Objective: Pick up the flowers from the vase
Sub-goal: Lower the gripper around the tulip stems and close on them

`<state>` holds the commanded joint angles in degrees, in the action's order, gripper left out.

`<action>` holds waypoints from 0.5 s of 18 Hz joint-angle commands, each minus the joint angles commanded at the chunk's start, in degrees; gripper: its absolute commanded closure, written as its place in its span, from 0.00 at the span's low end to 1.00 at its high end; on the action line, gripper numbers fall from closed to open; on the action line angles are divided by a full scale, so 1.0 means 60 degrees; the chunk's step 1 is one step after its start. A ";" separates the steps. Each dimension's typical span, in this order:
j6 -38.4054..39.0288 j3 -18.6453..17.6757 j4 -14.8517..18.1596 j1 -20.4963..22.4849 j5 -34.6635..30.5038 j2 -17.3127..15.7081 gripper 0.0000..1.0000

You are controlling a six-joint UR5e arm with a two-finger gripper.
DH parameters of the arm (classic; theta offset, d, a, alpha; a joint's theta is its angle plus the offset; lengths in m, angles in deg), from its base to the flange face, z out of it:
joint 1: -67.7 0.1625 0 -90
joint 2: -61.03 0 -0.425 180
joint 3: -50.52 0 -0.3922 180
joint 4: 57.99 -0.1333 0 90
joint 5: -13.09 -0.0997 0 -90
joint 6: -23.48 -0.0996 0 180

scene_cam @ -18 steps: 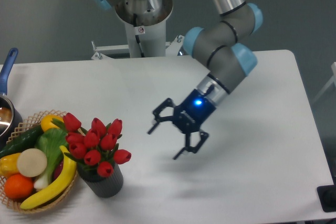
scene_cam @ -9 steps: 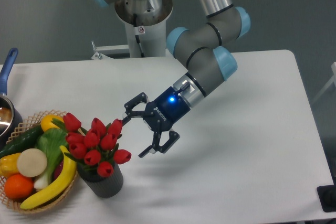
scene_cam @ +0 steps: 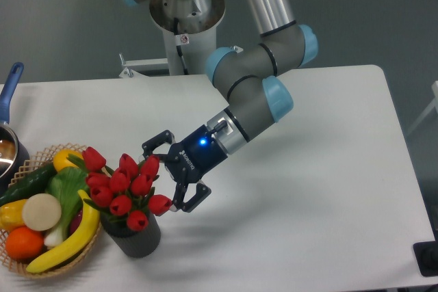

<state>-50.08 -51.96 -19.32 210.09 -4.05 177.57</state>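
One fixed camera watches me from the near side, raised and tilted down across the white tabletop [scene_cam: 328, 189] toward my base [scene_cam: 185, 18] at the far edge. It sits moderately close; the tabletop's left and near edges are cropped.

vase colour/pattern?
Dark grey vase with fine vertical ribbing, seen in the fixed camera view.
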 joint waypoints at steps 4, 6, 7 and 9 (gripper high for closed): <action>0.0000 0.0074 0.0000 -0.0073 -0.0015 0.0030 0.00; 0.0015 0.0074 0.0000 -0.0191 -0.0015 0.0045 0.00; 0.0015 0.0059 0.0000 -0.0249 -0.0029 0.0045 0.00; 0.0015 0.0074 0.0000 -0.0293 -0.0029 0.0059 0.00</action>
<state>-49.99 -51.52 -19.32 208.33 -4.22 177.92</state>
